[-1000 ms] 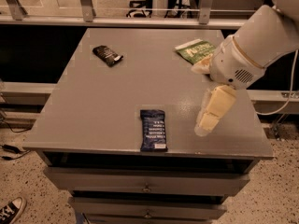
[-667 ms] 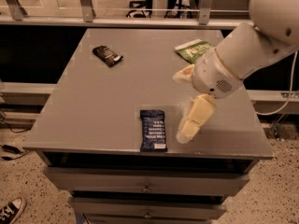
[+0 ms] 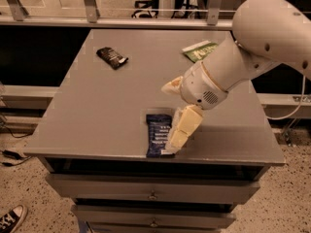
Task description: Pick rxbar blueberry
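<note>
The rxbar blueberry (image 3: 157, 134) is a flat dark navy wrapper with white text, lying near the front edge of the grey table (image 3: 107, 110). My gripper (image 3: 168, 118) hangs just over the bar's right side. It is open: one cream finger (image 3: 183, 129) reaches down over the bar's right edge, and the other finger (image 3: 172, 86) points left, above and behind the bar. The white arm (image 3: 252, 47) comes in from the upper right.
A small black crumpled wrapper (image 3: 112, 57) lies at the table's back left. A green snack bag (image 3: 200, 51) lies at the back right, partly behind my arm. Drawers (image 3: 153, 194) sit below the tabletop. A railing runs behind the table.
My gripper has moved left and slightly down from the table's right side to the blue bar. Its lower finger now overlaps the bar's right edge. The bar has not moved.
</note>
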